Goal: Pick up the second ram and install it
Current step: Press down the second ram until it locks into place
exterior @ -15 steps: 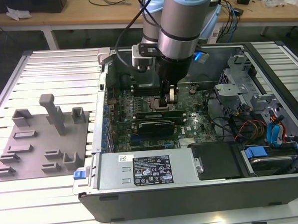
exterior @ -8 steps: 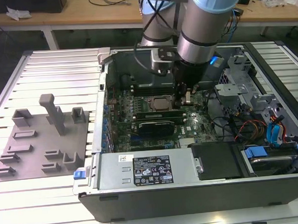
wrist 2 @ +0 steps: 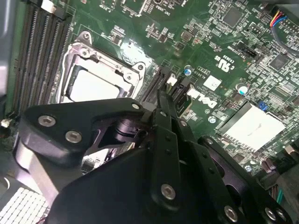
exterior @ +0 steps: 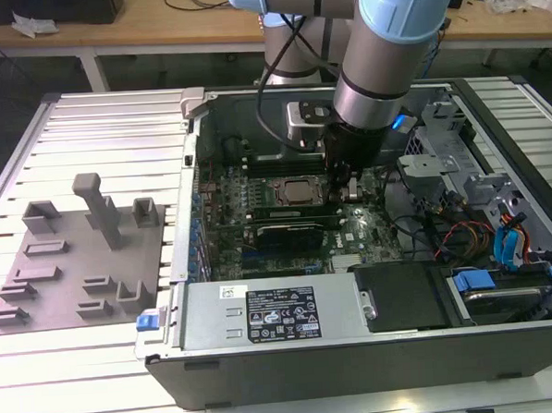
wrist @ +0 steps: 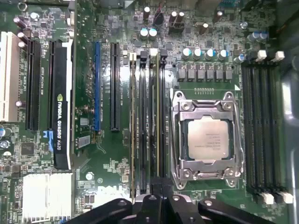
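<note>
Hovering low over the motherboard point(wrist: 117, 196), the claw point(wrist: 159, 198) looks clenched on the second ram point(wrist: 156, 126), which stands in a slot directly beneath it beside the processor socket point(wrist: 208, 137); uneven pressing could leave one end unseated

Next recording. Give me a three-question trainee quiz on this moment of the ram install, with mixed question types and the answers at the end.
1. True or false: the gripper is above the grey fixture plate.
2. In the exterior view, on which side of the computer case does the grey fixture plate lie? A) the view's left B) the view's right C) inside it
3. Fill in: in the first wrist view, the processor socket sits between two banks of ___ slots.
Key: 1 false, it is inside the computer case, over the motherboard; 2 A; 3 memory.
</note>
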Tool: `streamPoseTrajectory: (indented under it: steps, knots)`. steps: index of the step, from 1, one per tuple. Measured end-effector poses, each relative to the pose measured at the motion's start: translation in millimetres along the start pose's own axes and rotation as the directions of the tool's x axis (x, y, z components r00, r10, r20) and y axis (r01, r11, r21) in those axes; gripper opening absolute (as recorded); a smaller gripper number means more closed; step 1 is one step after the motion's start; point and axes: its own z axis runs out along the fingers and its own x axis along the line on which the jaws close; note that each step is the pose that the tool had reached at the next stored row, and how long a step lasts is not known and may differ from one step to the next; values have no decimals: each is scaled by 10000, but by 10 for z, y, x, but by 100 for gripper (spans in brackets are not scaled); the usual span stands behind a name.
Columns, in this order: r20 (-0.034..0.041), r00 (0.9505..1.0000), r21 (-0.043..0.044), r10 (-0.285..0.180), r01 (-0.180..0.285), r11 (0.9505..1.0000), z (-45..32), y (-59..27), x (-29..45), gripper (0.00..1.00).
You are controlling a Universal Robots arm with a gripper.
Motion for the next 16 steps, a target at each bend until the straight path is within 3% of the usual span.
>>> streamPoseTrajectory:
  steps: [1, 3, 7, 12, 16]
  knots:
    - [-18, 10000, 23, -1, 1, 10000, -37, 12, 0, 8]
    - [-14, 10000, 104, -8, 8, 9999, -32, 155, 2, 8]
    - [-8, 10000, 180, -14, 14, 9998, -13, 374, 6, 8]
    - [-1, 10000, 352, -27, 27, 9994, 54, 864, 16, 8]
    - [1, 10000, 385, -33, 33, 9993, 110, 939, 22, 8]
